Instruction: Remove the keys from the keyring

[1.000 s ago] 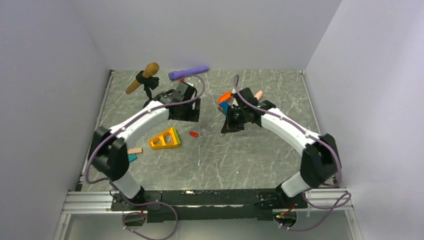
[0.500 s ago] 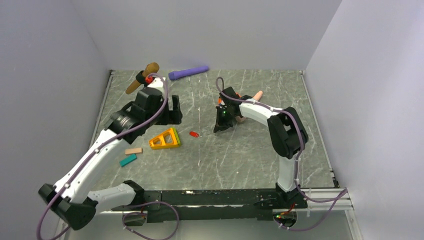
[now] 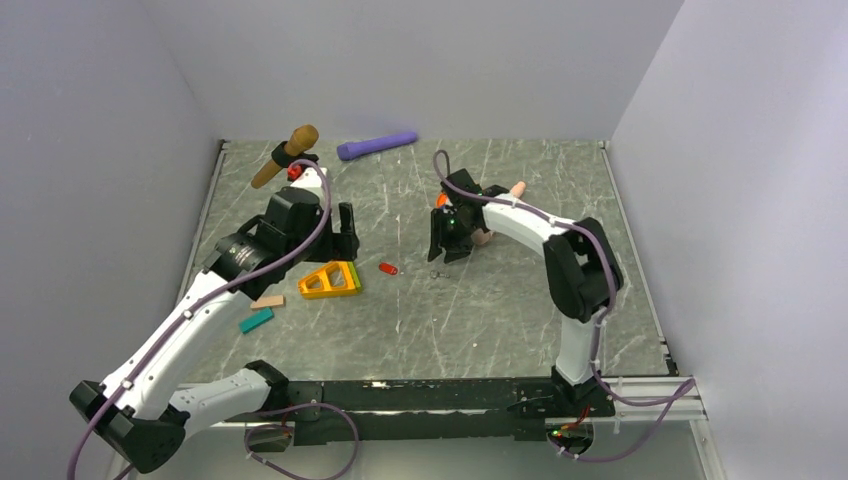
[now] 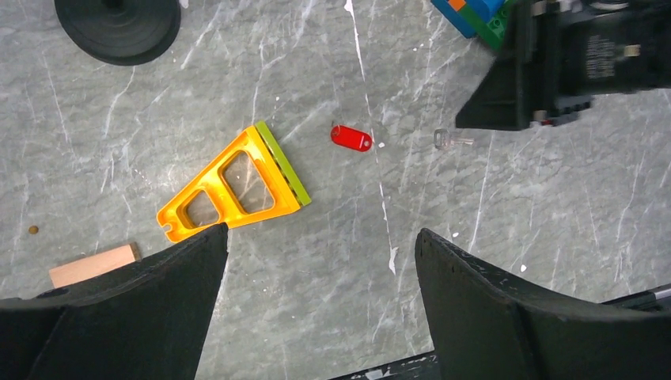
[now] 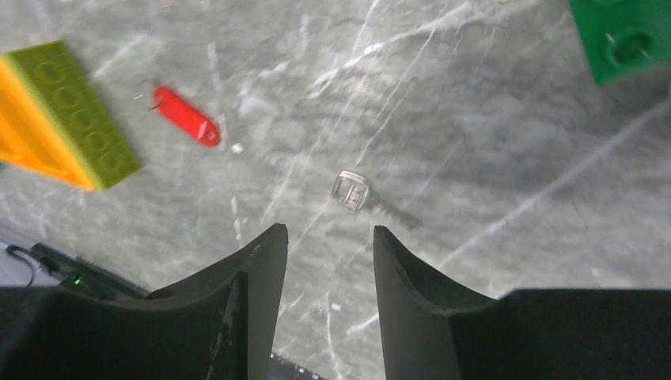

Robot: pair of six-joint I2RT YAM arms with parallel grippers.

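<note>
On the grey marbled counter [image 3: 480, 310], a key [image 5: 360, 194] lies loose, apart from a red tag [image 4: 351, 138].
The left tool [image 4: 320, 237] hangs high over the middle of the counter with its fingers spread wide and nothing between them. The right tool [image 5: 328, 233] sits low near the centre, released, with a clear gap between its fingers and nothing in it. A yellow triangular block [image 4: 229, 186] with a green edge lies flat below the left tool, and a tan wooden block [image 4: 91, 265] lies near it. The red oval tag rests on the counter just beside the triangle's green edge without touching it. The small silver key lies flat farther to the right, clear of the tag and just ahead of the right tool's fingertips.
</note>
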